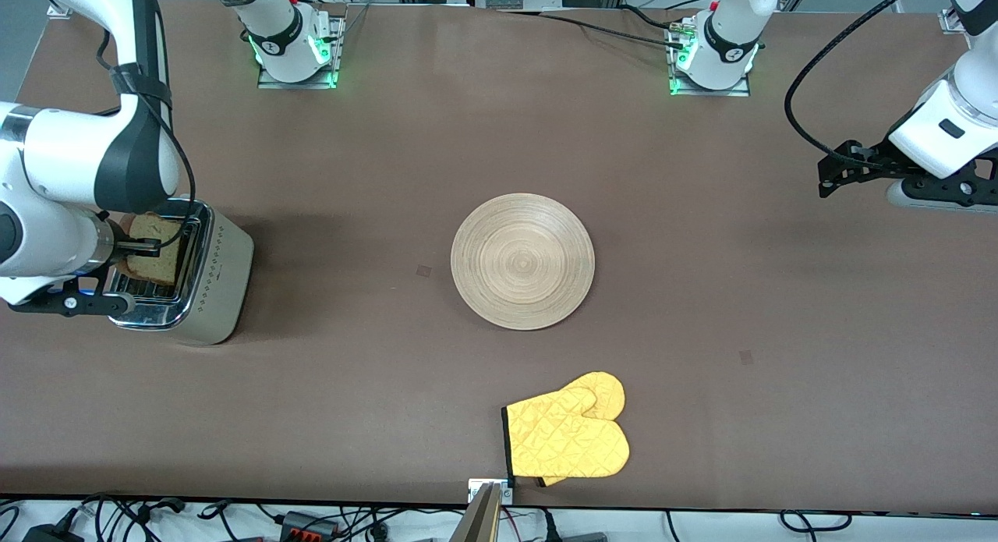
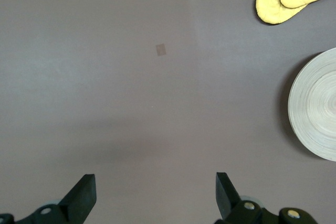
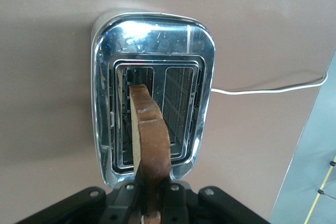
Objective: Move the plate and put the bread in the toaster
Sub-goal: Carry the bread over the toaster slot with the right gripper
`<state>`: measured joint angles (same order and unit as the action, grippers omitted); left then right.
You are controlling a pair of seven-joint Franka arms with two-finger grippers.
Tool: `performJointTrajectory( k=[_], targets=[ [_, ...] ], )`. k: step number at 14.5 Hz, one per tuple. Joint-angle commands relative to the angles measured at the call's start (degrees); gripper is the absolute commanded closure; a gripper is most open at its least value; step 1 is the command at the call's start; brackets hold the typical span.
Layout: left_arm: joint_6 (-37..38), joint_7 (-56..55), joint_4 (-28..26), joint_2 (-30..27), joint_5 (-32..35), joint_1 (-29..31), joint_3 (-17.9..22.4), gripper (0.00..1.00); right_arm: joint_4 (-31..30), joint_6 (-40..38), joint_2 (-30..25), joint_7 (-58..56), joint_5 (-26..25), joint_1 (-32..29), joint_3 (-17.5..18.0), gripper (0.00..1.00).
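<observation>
Fingers of the right gripper [image 3: 149, 211] pinch the bread [image 3: 149, 135] by its dark crust edge, the pale tan square slice standing upright over the toaster [image 1: 204, 281], whose mirror-bright chrome top shows two wire-lined slots above beige, dotted sides. Toward the left arm's end of the bench [image 1: 702, 292] the left gripper [image 2: 155, 195] waits in the air, its fingers spread. At the toaster's 3 o'clock in the front view lies the plate [image 1: 522, 261], round light wood with ring grain; at the plate's 5 o'clock sit quilted yellow oven mitts [image 1: 569, 437].

Plate [image 1: 522, 261] sits mid-table; oven mitts [image 1: 568, 437] lie by the table's [image 1: 351, 386] camera-side edge; toaster [image 1: 207, 281] stands at the right arm's end, bread [image 1: 156, 249] over its slots.
</observation>
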<state>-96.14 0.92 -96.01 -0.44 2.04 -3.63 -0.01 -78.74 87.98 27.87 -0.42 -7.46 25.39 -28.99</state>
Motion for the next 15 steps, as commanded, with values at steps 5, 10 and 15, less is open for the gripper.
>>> performJointTrajectory(
  k=[5, 10, 15],
  targets=[
    [1.49, -0.66, 0.39, -0.70, 0.95, 0.03, -0.17, 0.00, -2.20, 2.71, 0.43, -0.81, 2.10, -0.26, 0.34, 1.00],
    [1.49, -0.66, 0.39, -0.70, 0.86, 0.03, -0.26, 0.00, -3.09, 4.39, 0.69, -0.90, 3.50, -0.69, 0.34, 1.00],
    [1.49, -0.66, 0.39, -0.70, 0.86, 0.03, -0.26, 0.00, -5.81, 4.30, 0.52, -0.90, 4.21, -0.78, 0.34, 0.94]
  ],
)
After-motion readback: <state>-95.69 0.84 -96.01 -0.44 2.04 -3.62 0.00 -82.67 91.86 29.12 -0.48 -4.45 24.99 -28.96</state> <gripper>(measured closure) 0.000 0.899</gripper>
